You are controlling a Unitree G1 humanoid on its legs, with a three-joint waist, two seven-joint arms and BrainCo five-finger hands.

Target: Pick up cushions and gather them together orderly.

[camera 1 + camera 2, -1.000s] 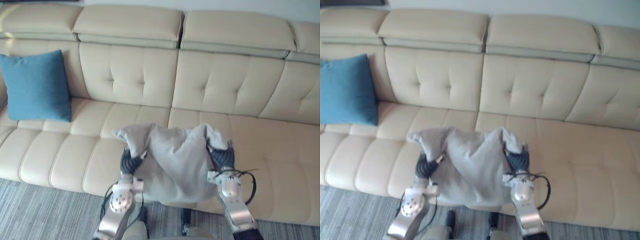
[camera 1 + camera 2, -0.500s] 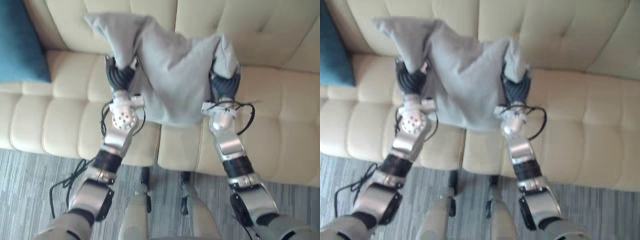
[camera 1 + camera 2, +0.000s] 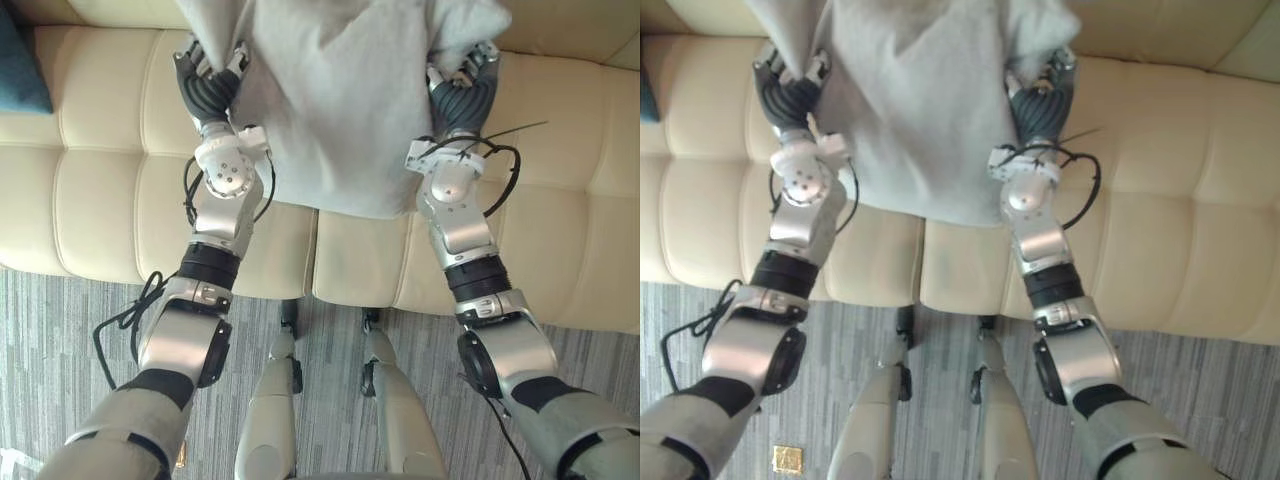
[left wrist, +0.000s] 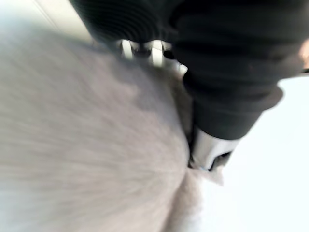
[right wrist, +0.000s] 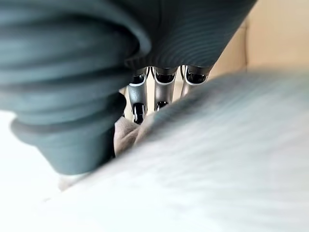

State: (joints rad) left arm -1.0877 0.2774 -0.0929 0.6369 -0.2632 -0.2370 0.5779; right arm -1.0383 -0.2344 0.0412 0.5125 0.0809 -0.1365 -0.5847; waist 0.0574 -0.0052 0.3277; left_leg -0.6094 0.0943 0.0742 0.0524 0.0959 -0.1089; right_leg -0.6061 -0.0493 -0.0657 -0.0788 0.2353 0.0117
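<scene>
A grey cushion (image 3: 335, 100) hangs over the seat of the cream sofa (image 3: 90, 200), its top edge cut off by the view's upper border. My left hand (image 3: 208, 85) is at its left upper corner and my right hand (image 3: 462, 90) at its right upper corner. Both hands' fingers (image 5: 161, 89) are half open, still bent around the cloth. A bunch of cloth lies against my left thumb (image 4: 210, 150). The edge of a blue cushion (image 3: 12, 60) leans at the sofa's far left.
The sofa's front edge runs across the view just below the grey cushion. Grey striped carpet (image 3: 60, 330) lies in front of it, with a small yellow object (image 3: 787, 458) on it at lower left.
The camera has tipped downward, so the sofa's back has slid out of the picture. Both hands carried the grey cushion forward over the seat, and their fingers have half opened at its corners.
</scene>
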